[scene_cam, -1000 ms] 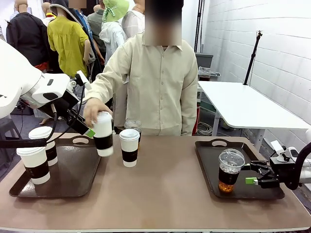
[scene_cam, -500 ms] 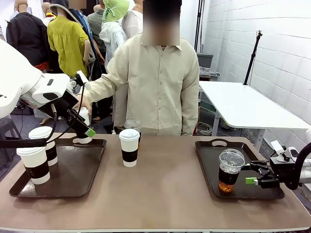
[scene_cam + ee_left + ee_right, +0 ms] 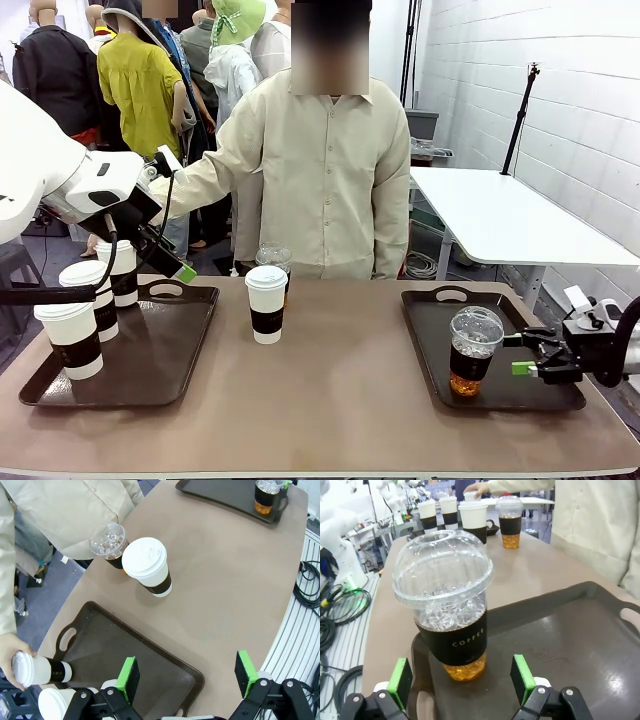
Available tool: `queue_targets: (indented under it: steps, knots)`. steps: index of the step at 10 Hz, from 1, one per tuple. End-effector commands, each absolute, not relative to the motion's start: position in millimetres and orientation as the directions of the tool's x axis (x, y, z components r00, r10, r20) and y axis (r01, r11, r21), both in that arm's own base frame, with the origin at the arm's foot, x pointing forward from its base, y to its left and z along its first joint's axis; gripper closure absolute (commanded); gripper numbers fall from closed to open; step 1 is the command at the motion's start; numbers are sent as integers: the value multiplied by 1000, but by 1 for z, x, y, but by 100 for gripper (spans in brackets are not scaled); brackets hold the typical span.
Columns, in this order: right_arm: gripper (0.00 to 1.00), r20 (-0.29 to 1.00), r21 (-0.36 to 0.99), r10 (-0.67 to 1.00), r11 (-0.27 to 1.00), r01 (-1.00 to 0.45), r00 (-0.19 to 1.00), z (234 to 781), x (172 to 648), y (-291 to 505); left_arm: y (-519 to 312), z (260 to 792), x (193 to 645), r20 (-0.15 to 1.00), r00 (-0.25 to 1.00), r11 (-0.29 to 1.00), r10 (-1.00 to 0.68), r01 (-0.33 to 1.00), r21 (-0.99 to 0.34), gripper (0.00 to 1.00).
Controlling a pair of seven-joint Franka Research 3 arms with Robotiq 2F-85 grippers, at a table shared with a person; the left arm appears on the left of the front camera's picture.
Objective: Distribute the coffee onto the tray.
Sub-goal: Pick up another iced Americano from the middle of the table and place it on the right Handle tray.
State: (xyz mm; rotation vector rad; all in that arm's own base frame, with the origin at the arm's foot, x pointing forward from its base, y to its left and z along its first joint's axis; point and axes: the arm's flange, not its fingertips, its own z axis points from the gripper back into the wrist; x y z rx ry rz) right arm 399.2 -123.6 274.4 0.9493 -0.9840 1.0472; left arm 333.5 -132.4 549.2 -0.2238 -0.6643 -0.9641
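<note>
The left gripper (image 3: 186, 672) hung above the left tray's (image 3: 165, 350) right edge with its jaws spread wide and nothing between them. Two white paper cups stood on that tray: one at the near left corner (image 3: 70, 340) and another just behind it (image 3: 92, 298). A third paper cup (image 3: 122, 272) stood at the tray's far edge beside the handle, with the person's hand (image 3: 11, 655) closed over its lid. A fourth paper cup (image 3: 266, 304) stood on the bare table (image 3: 340, 400) between the trays. A clear dome-lidded cup of amber drink (image 3: 275, 260) stood just behind it, at the table's far edge.

On the right tray (image 3: 520, 400), the other clear dome-lidded cup (image 3: 474, 350) stood close to the near edge. The right gripper (image 3: 522, 368) sat low just beside this cup. Its fingers were parted wider than the cup and held nothing.
</note>
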Motion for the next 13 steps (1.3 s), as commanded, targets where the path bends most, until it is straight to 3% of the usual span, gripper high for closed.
queue_targets:
  steps: [1, 7, 13]
  knots:
    - [0, 942, 142, 268, 230, -963, 203, 292, 406, -137, -132, 549, 333, 610, 393, 564, -688, 819, 108, 0]
    - [0, 925, 136, 316, 250, -959, 213, 339, 473, -148, -132, 549, 333, 610, 393, 564, -688, 819, 108, 0]
    - [0, 933, 109, 310, 239, -965, 182, 366, 536, -104, -132, 549, 333, 610, 393, 564, -688, 819, 108, 0]
